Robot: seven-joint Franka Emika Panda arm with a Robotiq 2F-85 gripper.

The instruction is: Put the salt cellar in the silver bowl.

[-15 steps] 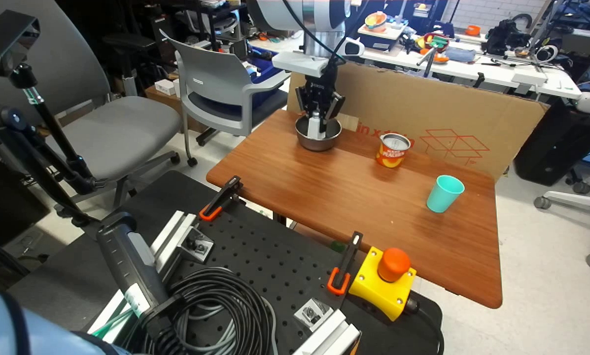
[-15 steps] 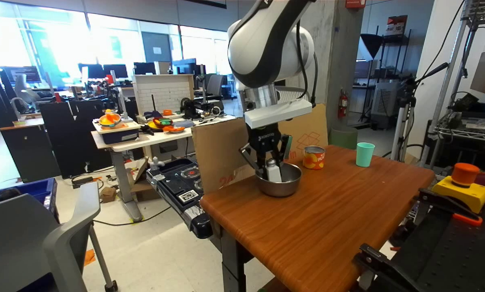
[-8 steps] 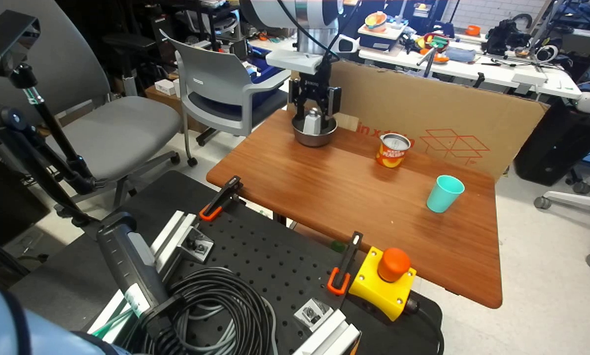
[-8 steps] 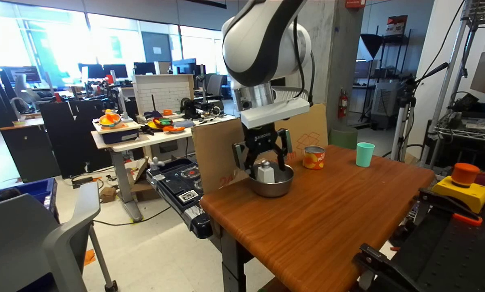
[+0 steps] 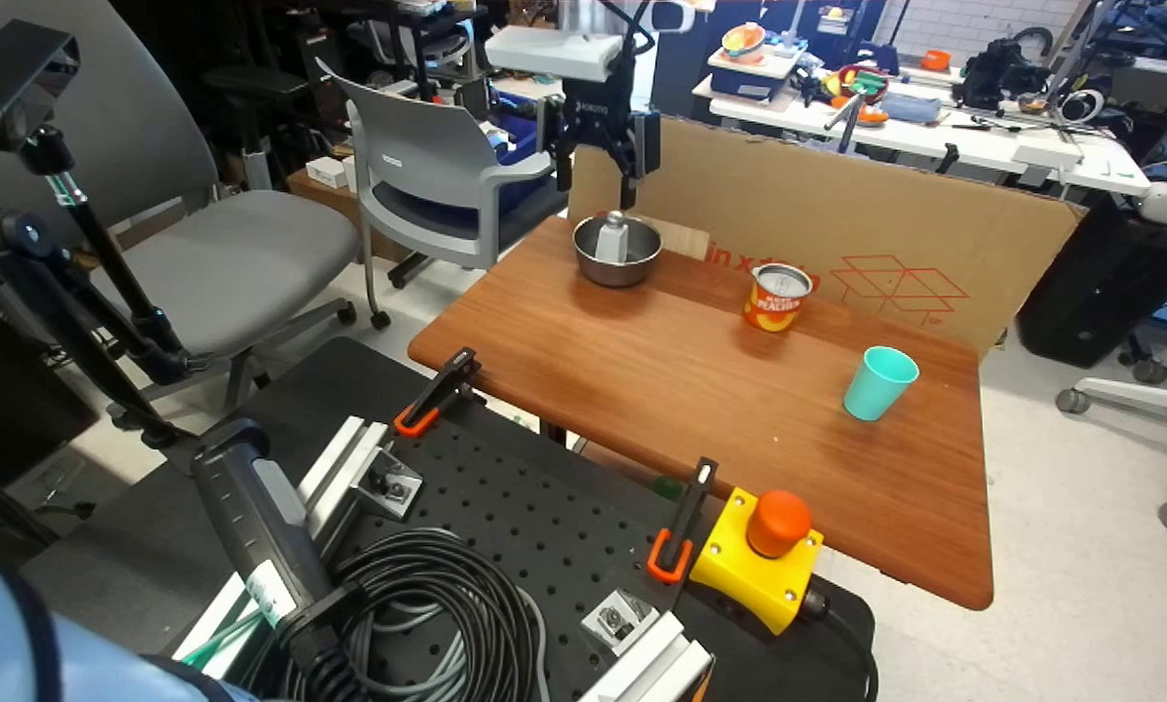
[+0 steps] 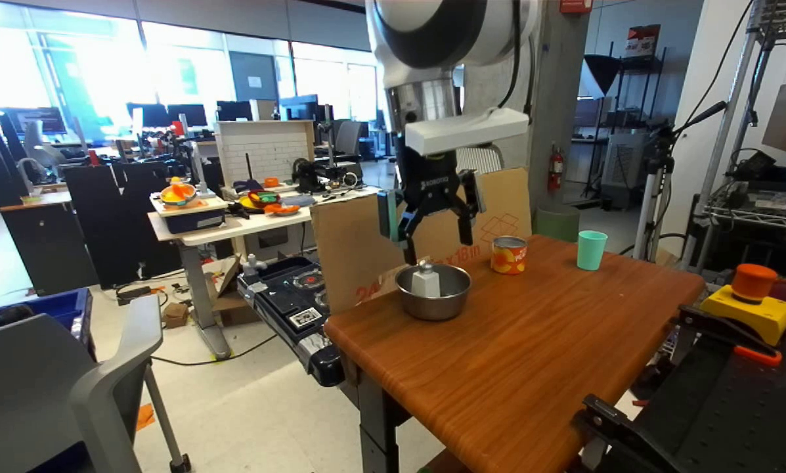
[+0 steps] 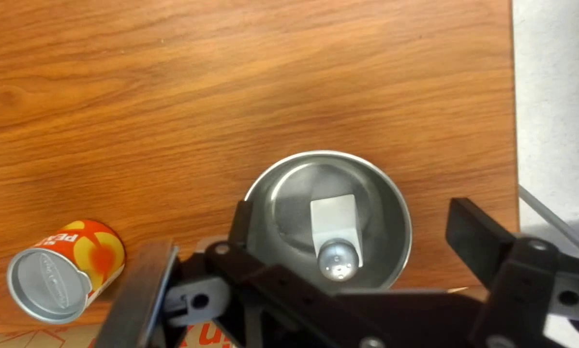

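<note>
The salt cellar (image 5: 611,244), whitish with a rounded metal top, stands upright inside the silver bowl (image 5: 617,274) at the far-left end of the table. From above, in the wrist view, the salt cellar (image 7: 335,217) rests within the silver bowl (image 7: 388,227), touching none of my fingers. My gripper (image 6: 438,248) hangs above the bowl, its jaws wide apart and holding nothing. The lower part of the bowl is cut off by the gripper (image 7: 350,212) in the wrist view.
A peach can (image 5: 776,300) stands to the right of the bowl, and a teal cup (image 5: 879,383) sits farther along. Behind the table (image 5: 661,370) rises a cardboard sheet (image 5: 836,210). An emergency stop (image 5: 760,556) and clamps line the front edge.
My gripper has opened, let go of the salt cellar and risen out of the bowl. The bowl, with the salt cellar in it, has shifted slightly to the left in both exterior views.
</note>
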